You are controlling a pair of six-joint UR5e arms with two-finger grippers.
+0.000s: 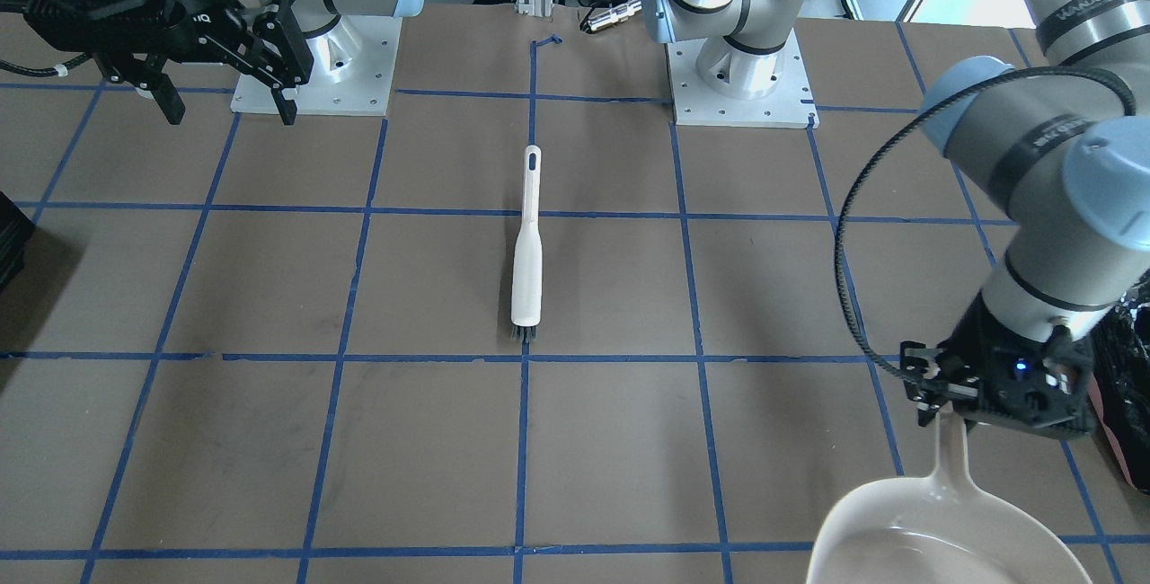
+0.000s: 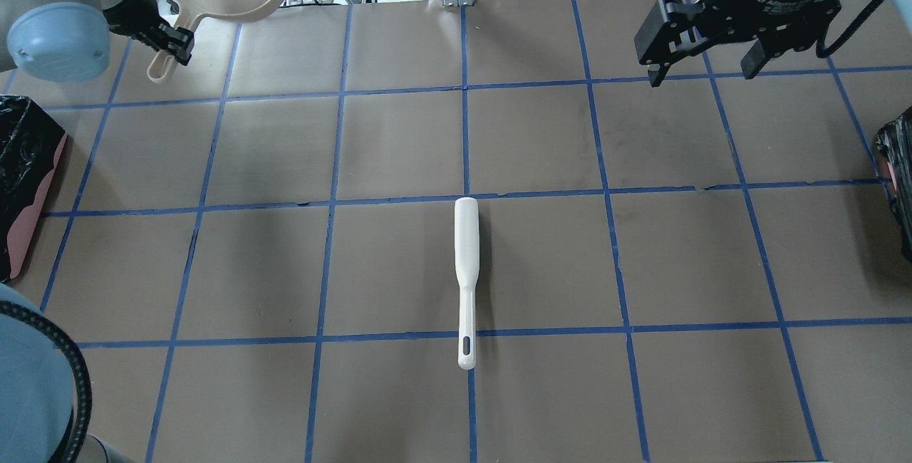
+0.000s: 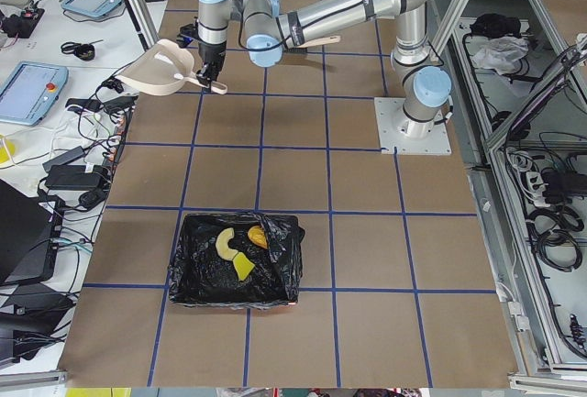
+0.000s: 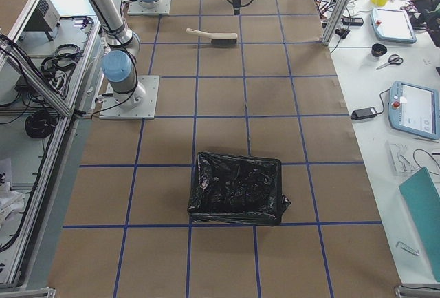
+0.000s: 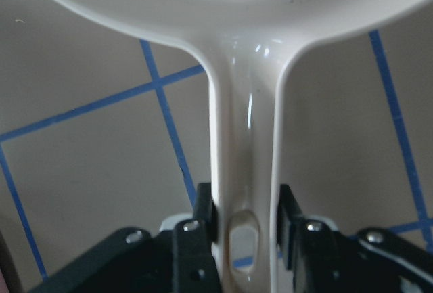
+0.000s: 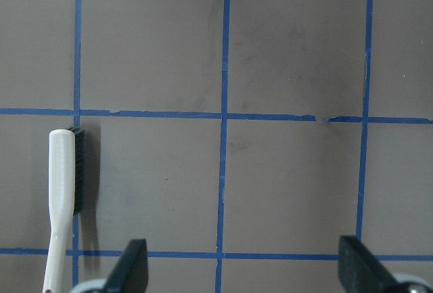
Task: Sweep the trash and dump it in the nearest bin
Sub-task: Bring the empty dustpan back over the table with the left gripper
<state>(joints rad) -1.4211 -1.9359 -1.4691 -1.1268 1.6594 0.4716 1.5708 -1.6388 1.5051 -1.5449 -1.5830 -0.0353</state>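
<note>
Nearest to the camera at the left end, the trash (image 3: 225, 248) lies inside the pink-sided bin lined with crinkled black plastic (image 3: 284, 273). It is a curved golden croissant-like piece (image 3: 222, 239), a yellow sponge scrap (image 3: 243, 267) and a golden-brown potato-like lump (image 3: 258, 235), close together on the bag. This bin stands at the robot's left end of the brown tabletop (image 3: 367, 259). Its mouth faces up, and its long side runs from the robot's side toward the operators' side. So the dumping looks done, in my judgement.

Well apart from the bin, the left claw (image 5: 247, 222) is pinching the handle of a beige plastic dustpan (image 3: 160, 71) in the air at the far edge of the tabletop. The handle points back toward the robot and the pan points outward. What shows of the pan is empty.

The step in hand seems to be putting the dustpan down. To do it well:
- bring the pan over bare tabletop;
- keep it level;
- lower it until its base rests, and only then release.

It should stay clear of the white brush with dark bristles (image 2: 467, 263), which lies in the middle with its slotted handle end toward the robot. The right claw (image 2: 700, 75) hangs spread and holds nothing.
</note>
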